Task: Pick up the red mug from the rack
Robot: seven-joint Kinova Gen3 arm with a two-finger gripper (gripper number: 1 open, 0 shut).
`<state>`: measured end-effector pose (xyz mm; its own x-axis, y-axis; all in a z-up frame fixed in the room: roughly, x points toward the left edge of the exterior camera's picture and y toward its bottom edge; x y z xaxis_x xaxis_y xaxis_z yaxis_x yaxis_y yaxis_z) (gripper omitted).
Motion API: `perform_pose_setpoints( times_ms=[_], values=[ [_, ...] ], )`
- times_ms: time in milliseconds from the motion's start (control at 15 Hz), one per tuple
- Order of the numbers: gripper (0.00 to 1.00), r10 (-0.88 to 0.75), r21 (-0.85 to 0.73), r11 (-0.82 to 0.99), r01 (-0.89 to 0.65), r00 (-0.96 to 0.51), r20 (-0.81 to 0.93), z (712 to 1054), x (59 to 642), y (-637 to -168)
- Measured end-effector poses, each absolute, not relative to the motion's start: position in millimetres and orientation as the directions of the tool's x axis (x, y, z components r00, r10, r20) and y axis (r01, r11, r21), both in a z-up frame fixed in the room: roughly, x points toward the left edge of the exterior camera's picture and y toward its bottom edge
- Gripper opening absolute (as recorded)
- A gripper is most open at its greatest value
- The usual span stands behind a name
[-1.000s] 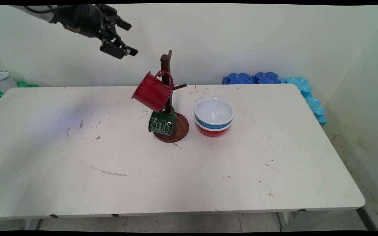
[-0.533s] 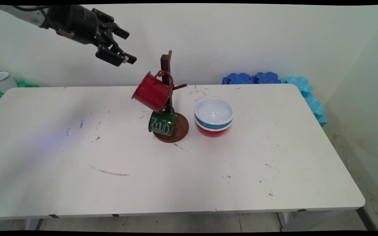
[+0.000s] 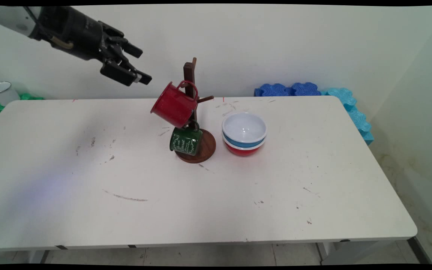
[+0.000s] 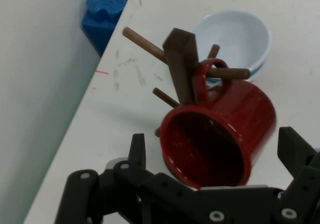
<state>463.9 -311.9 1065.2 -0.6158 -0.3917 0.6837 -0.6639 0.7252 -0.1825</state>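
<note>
A dark wooden mug tree (image 3: pixel 190 75) (image 4: pixel 181 64) stands mid-table on a round base. A red mug (image 3: pixel 173 104) (image 4: pixel 220 134) hangs by its handle from an upper peg, mouth tilted toward the hand camera. A green mug (image 3: pixel 185 141) hangs lower down. My gripper (image 3: pixel 138 63) (image 4: pixel 215 154) hovers open in the air up and left of the red mug, holding nothing and touching nothing. In the hand view the red mug's mouth lies between the two fingers.
Just right of the tree sits a stack of bowls, white-and-blue (image 3: pixel 244 130) (image 4: pixel 235 34) on red (image 3: pixel 243 150). Blue foam blocks (image 3: pixel 313 92) (image 4: pixel 107 7) line the back right edge. A white cup (image 3: pixel 1 92) stands off the table's far left corner.
The gripper has come down and slightly left over the last second, staying open. The mugs, tree and bowls have not moved.
</note>
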Motion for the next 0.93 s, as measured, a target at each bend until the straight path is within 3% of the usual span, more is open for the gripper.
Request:
perform_pose_setpoints(
  times_ms=[933],
  values=[
    [1.00,-0.481,-0.023,0.723,-0.690,-0.527,0.701,1034.2,472.3,-307.9]
  ],
)
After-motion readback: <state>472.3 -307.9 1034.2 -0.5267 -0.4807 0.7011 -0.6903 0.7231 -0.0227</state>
